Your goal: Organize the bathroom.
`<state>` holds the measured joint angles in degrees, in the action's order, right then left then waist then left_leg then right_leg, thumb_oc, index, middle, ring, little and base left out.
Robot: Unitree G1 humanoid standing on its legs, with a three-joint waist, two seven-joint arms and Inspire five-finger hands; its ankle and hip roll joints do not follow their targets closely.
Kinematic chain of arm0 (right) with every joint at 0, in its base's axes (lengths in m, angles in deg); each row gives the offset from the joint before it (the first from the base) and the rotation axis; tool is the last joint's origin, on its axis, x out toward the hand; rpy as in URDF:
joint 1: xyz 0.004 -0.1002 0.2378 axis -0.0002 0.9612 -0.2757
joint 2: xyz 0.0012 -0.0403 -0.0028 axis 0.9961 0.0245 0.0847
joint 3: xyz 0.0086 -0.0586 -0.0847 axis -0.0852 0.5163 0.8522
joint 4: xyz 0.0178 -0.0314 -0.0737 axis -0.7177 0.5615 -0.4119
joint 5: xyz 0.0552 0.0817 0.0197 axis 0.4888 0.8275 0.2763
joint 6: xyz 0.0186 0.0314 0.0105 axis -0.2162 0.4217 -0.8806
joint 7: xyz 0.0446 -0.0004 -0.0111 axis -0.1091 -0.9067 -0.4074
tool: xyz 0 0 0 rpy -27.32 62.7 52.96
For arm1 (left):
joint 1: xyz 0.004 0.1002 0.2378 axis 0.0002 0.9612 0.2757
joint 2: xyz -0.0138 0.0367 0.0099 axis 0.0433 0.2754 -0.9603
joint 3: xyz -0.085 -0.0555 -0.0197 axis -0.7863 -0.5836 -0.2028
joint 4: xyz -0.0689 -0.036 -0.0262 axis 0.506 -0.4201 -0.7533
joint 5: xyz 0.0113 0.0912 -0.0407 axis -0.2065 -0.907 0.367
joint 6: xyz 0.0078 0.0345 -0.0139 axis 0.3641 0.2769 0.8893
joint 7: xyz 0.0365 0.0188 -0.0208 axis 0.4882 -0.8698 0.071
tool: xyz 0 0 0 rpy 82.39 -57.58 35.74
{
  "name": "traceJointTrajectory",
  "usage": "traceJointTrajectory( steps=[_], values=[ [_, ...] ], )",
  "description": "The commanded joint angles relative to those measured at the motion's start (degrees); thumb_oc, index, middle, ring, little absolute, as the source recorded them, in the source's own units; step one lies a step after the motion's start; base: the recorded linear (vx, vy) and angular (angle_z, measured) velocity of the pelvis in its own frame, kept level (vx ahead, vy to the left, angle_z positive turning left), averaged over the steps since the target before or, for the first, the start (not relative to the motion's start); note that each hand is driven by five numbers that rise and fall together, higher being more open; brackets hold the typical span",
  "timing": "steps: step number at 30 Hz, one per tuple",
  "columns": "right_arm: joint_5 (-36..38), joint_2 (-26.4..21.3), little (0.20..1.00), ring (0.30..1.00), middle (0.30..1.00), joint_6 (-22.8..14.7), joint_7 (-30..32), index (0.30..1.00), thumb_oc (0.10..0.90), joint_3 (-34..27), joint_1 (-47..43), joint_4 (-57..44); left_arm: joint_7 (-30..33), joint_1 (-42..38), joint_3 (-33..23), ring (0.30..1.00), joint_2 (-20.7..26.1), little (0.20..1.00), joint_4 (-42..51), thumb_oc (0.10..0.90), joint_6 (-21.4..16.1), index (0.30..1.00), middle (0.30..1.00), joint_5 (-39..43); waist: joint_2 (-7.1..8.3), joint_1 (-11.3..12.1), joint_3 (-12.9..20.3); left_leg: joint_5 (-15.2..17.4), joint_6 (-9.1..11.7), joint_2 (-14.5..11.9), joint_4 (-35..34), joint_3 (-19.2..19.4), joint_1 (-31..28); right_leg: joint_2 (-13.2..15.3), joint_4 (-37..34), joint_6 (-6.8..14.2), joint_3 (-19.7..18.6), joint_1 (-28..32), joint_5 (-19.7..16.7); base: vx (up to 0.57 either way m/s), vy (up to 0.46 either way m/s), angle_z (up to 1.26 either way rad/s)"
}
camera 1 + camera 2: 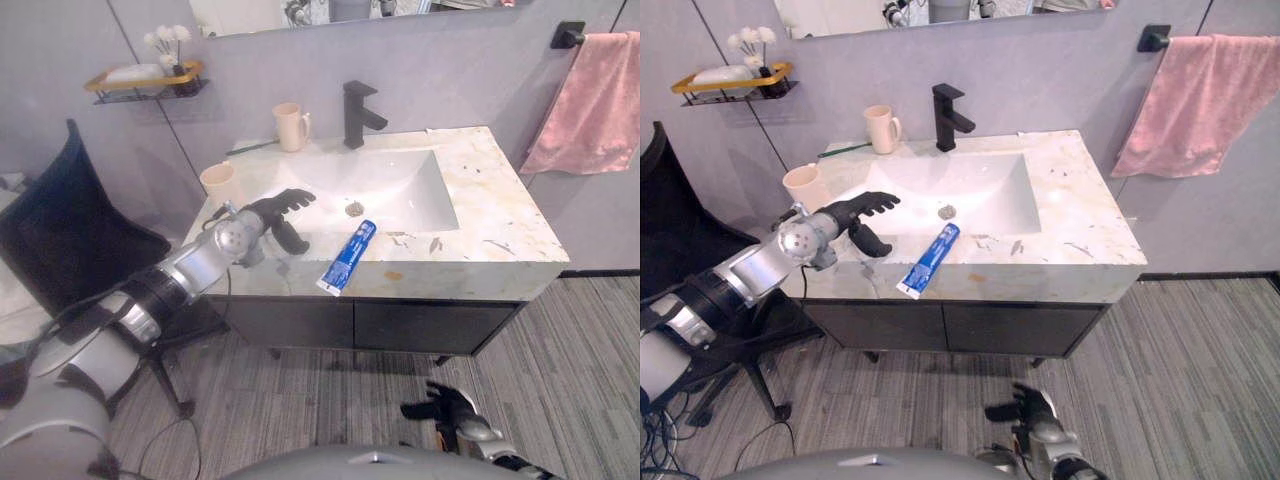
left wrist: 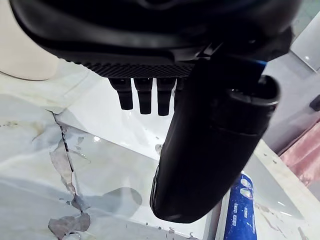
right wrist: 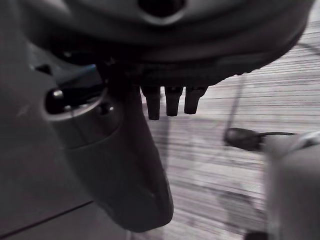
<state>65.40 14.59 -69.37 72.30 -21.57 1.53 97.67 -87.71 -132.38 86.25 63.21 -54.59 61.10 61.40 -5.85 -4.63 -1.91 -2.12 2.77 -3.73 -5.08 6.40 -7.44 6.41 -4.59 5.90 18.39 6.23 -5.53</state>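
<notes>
At the surface's (image 1: 500,215) front edge the toothpaste tube (image 1: 349,255) lies slanting toward the basin, just right of your left hand (image 1: 272,218), whose fingers are spread, holding nothing.

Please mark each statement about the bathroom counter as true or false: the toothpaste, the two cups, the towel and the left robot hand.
1. The toothpaste tube lies on the counter near its front edge. True.
2. The left robot hand is holding the toothpaste tube. False: its fingers are open over the counter, beside the tube and apart from it.
3. A pink towel hangs on the wall bar. True.
4. Both cups stand inside the sink. False: the cup with a handle stands beside the faucet, the other cup at the counter's left edge.
</notes>
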Motion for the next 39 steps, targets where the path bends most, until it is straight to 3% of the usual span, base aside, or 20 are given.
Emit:
traceJointTrajectory(
  steps=[1, 7, 14, 26, 29, 34, 39],
  values=[
    [-3.27, -1.97, 0.9, 0.9, 0.9, -4.92, 5.67, 0.9, 0.8, 0.37, -3.85, -6.84, 5.07, -11.52, -6.77, 0.9, 6.54, 0.9, -3.13, 0.8, -7.47, 0.9, 0.9, -2.04, 2.36, 0.7, -0.32, 5.11, -2.34, 2.19, 3.19, 5.54, -1.12, -2.14, 3.92, -0.14, -4.48, 0.37, 7.62, -0.07, -0.008, 0.07],
    [-11.89, -6.09, 0.9, 0.9, 0.9, -5.02, 9.35, 0.9, 0.8, 3.53, -2.25, -27.06, 6.64, -10.35, -8.56, 0.9, 8.02, 0.9, -0.62, 0.8, -6.11, 0.9, 0.9, -2.52, 2.75, -0.7, -0.84, 5.07, -2.26, 1.92, 3.34, 5.94, -0.99, -2.25, 3.99, -0.12, -4.78, 0.13, 7.83, -0.05, 0.004, 0.0],
    [-16.97, -12.03, 0.9, 0.9, 0.9, -11.69, 4.03, 0.9, 0.8, 6.61, -2.33, -41.04, 6.96, -10.26, -8.4, 0.9, 8.18, 0.9, -3.66, 0.8, -6.9, 0.9, 0.9, -3.94, 3.29, -2.18, -1.22, 4.95, -2.01, 1.7, 3.25, 6.79, -1.01, -2.36, 3.55, 0.34, -5.38, -0.02, 7.74, -0.04, 0.001, -0.02],
    [-10.49, -19.04, 0.9, 0.9, 0.9, -22.46, -9.01, 0.9, 0.8, 7.71, -3.6, -58.31, 7.58, -8.51, -8.16, 0.9, 10.42, 0.9, -4.55, 0.8, -10.8, 0.9, 0.9, -5.1, 4.12, -2.14, -1.85, 4.53, -1.69, 1.74, 3.05, 7.13, -0.61, -2.23, 2.68, 1.01, -5.1, -0.04, 7.2, -0.04, -0.003, -0.04],
    [-9.24, -19.66, 0.9, 0.9, 0.9, -24.21, -8.46, 0.9, 0.8, 6.82, -4.83, -61.23, 8.17, -6.85, -8.33, 0.9, 10.48, 0.9, -4.11, 0.8, -11.9, 0.9, 0.9, -6.23, 4.39, -1.79, -1.95, 4.59, -1.69, 1.83, 3.25, 6.91, -0.41, -2.15, 2.73, 1.01, -5.01, -0.07, 7.21, -0.04, -0.007, 0.0],
    [-6.73, -20.59, 0.9, 0.9, 0.9, -26.0, -5.94, 0.9, 0.8, 3.94, -5.35, -63.2, 10.27, -0.93, -10.01, 0.9, 10.03, 0.9, -1.8, 0.8, -14.01, 0.9, 0.9, -9.43, 4.7, -1.17, -2.05, 4.75, -1.84, 1.94, 3.24, 6.6, -0.39, -2.06, 2.86, 1.06, -4.72, -0.12, 7.22, -0.01, -0.006, 0.0],
    [-5.75, -22.58, 0.9, 0.9, 0.9, -25.02, -8.58, 0.9, 0.8, 0.74, -2.18, -65.68, 13.05, 7.41, -13.33, 0.9, 9.76, 0.9, 2.51, 0.8, -15.36, 0.9, 0.9, -13.56, 4.88, -0.94, -2.24, 4.76, -2.03, 2.04, 2.93, 6.35, -0.4, -2.02, 2.89, 1.12, -4.74, -0.27, 7.21, -0.01, -0.001, 0.0]
  ],
)
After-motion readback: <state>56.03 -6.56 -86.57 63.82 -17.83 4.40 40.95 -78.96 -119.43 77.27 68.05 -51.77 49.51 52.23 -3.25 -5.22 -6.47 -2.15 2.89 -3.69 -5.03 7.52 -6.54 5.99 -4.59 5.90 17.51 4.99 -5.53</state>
